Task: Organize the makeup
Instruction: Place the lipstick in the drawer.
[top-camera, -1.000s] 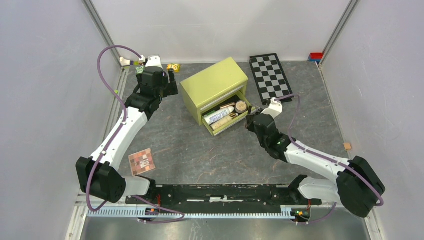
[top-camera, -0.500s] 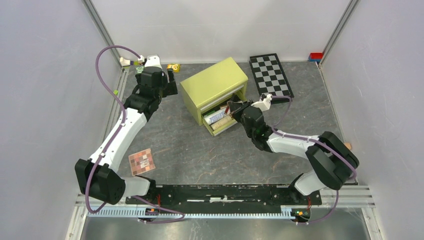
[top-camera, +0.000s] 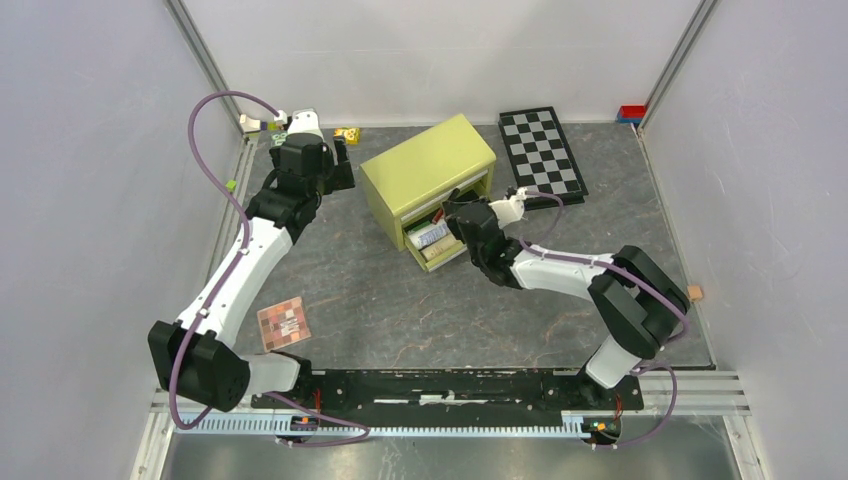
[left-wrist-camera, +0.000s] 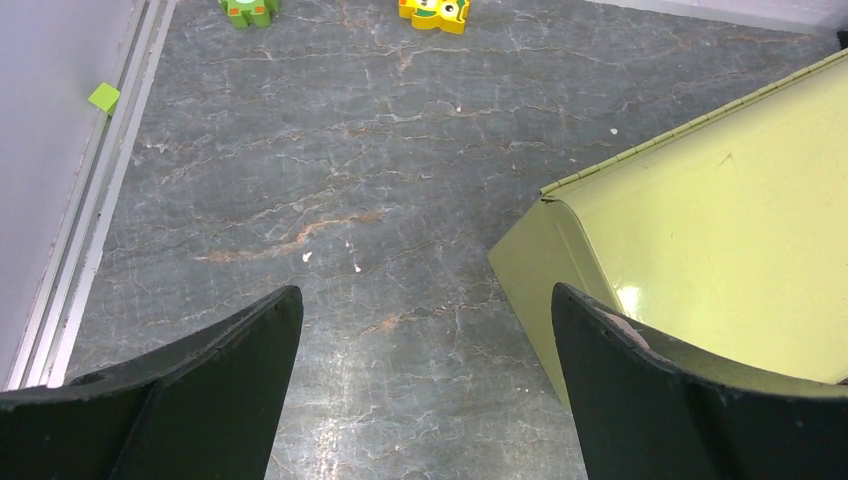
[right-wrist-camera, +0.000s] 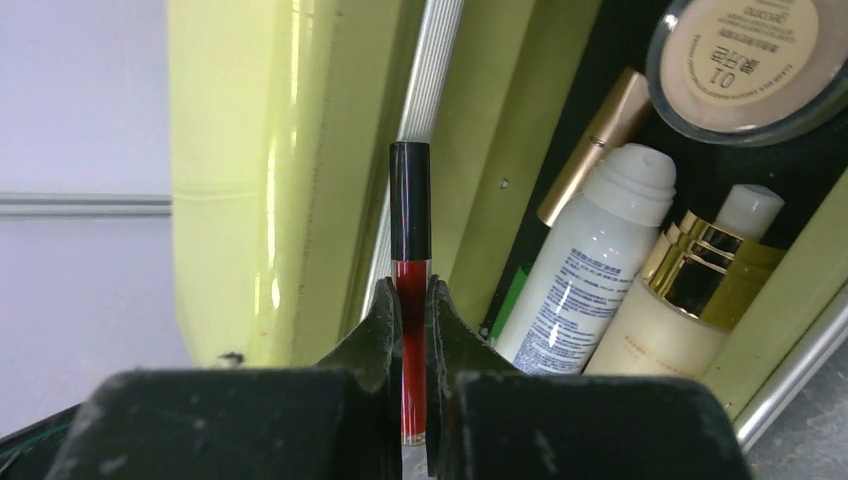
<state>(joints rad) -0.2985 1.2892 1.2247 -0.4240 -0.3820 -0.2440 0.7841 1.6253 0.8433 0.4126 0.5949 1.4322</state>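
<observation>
Left arm (top-camera: 235, 275): stretched out long up the left side, wrist bent at the far end so the tool faces down and toward the back wall. Left gripper (left-wrist-camera: 424, 292): spread wide, both fingers (left-wrist-camera: 225, 385) bare, nothing between them.

Right arm (top-camera: 560, 270): folded, elbow kicked out to the right, forearm reaching back left toward the middle, low and nearly level. Right gripper (right-wrist-camera: 411, 290): pinched tight on a red stick (right-wrist-camera: 410, 215), which runs crosswise to the fingers with its black-capped end up.
</observation>
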